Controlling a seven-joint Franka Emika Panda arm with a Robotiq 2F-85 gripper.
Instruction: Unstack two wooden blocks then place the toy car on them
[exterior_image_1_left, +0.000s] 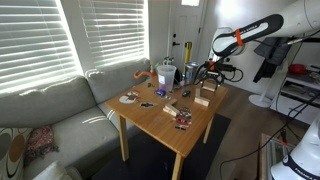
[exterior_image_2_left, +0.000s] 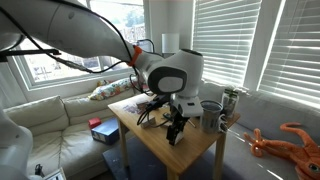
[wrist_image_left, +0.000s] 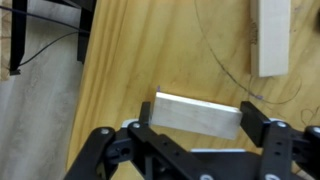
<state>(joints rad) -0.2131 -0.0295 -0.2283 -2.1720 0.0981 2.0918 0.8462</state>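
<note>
One wooden block (wrist_image_left: 198, 115) is lying flat on the worktop (wrist_image_left: 130, 60), and your end effector (wrist_image_left: 199, 122) is straddling it with jaws standing wide, a finger at each short end. You cannot tell whether the pads are touching it. A second wooden block (wrist_image_left: 272, 35) is lying apart, toward the wrist view's upper right. The toy car is too small to pick out. In an exterior view, a grey sofa (exterior_image_1_left: 60, 105) is sitting beside the worktop.

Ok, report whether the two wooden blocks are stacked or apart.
Apart. In the wrist view one wooden block lies between the gripper's spread fingers; the other block lies separately, bare tabletop between them.
</note>
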